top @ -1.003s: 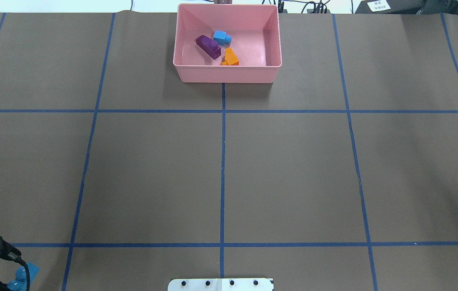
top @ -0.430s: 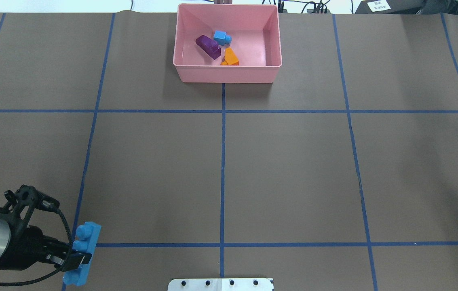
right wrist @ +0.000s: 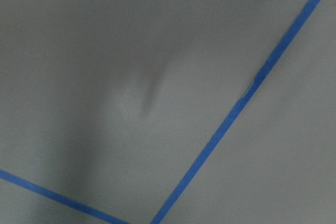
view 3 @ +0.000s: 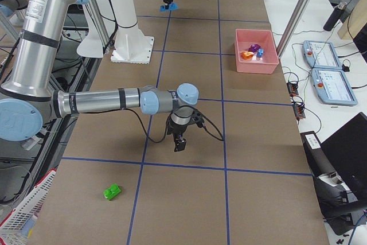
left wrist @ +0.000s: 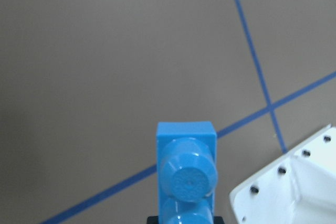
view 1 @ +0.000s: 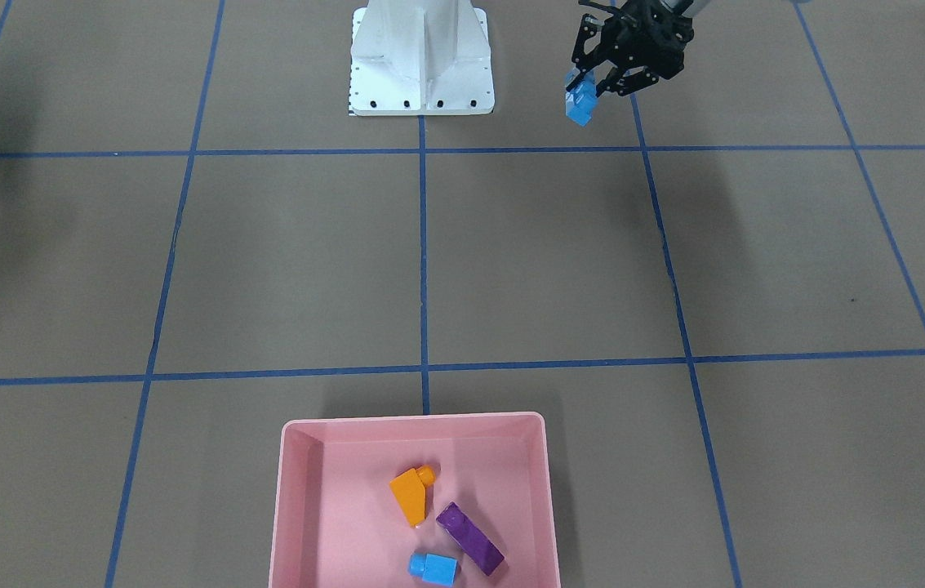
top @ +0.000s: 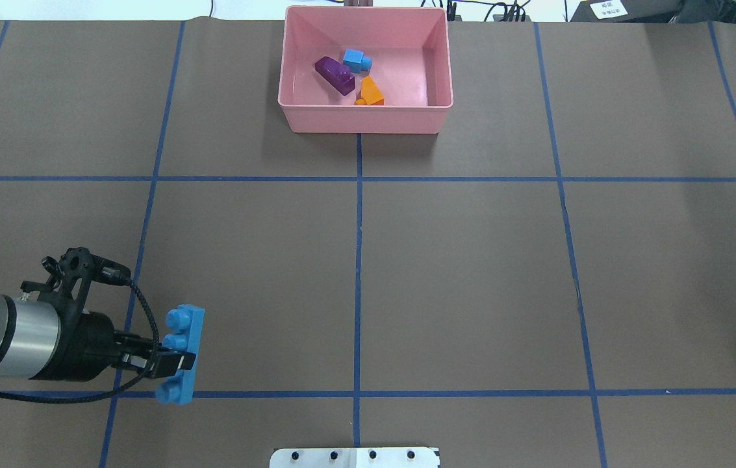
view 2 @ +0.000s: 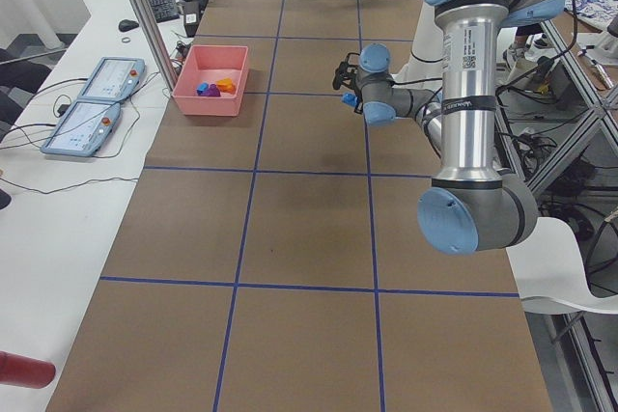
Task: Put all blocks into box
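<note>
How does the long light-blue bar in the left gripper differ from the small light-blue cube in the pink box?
The bar is long with a row of studs; the cube is short with one stud. The bar is clamped in the left gripper above the table; the cube lies loose in the box beside the purple block. Both are light-blue studded plastic.

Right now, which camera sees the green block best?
The exterior right view: the green block lies close to that camera, so its shape and colour are clear. The exterior left view shows only a tiny far speck. The other views miss it.
</note>
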`<state>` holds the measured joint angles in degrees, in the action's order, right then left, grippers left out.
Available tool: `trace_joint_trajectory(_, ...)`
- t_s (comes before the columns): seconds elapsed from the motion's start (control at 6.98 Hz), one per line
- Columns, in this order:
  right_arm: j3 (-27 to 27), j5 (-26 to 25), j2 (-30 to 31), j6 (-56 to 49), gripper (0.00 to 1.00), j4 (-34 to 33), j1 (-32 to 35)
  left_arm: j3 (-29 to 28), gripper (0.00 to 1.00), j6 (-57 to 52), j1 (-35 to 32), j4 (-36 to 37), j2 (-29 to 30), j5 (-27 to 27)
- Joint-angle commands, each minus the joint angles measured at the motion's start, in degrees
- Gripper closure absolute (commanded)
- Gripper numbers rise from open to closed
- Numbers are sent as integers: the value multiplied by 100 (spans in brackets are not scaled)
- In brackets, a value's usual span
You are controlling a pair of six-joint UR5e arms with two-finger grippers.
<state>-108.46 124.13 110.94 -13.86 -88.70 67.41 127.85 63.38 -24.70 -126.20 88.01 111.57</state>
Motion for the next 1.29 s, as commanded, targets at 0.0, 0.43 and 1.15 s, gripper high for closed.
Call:
trace_joint_trajectory(0.0, 490, -64, 882, -310, 0, 1348, -78, -129, 100, 252, -489, 17, 628, -12)
trace_joint_trajectory(0.43, 782, -64, 1727, -310, 0, 2240, -140, -339, 100, 393, -633, 60, 1051, -30)
trace_joint_trajectory(1.15, 1459, 250, 1809, -293, 1, 2885, -289, -498, 100, 420, -641, 113, 1263, -39)
